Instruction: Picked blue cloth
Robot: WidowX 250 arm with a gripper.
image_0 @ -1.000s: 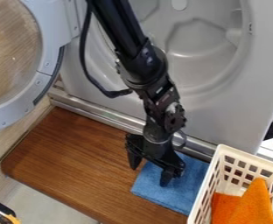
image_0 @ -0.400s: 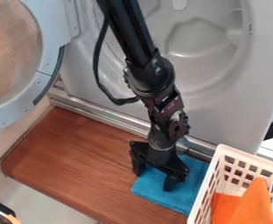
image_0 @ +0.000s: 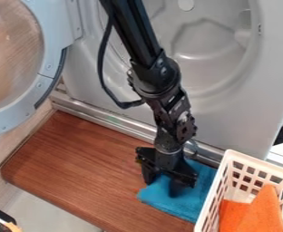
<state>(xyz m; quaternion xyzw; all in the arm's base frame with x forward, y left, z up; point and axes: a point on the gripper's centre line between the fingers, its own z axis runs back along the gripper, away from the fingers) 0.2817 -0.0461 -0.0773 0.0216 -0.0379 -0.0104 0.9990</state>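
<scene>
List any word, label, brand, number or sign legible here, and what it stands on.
No text can be read.
Small mark at right on the grey machine front: too small to tell if it is print.
Round marks on the door ring: too small to tell.
Blue cloth, basket, pincer: no lettering seen.

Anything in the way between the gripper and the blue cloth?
Nothing visible stands between them: the gripper is down at the blue cloth. The white basket is beside the cloth, to its right in view.
</scene>
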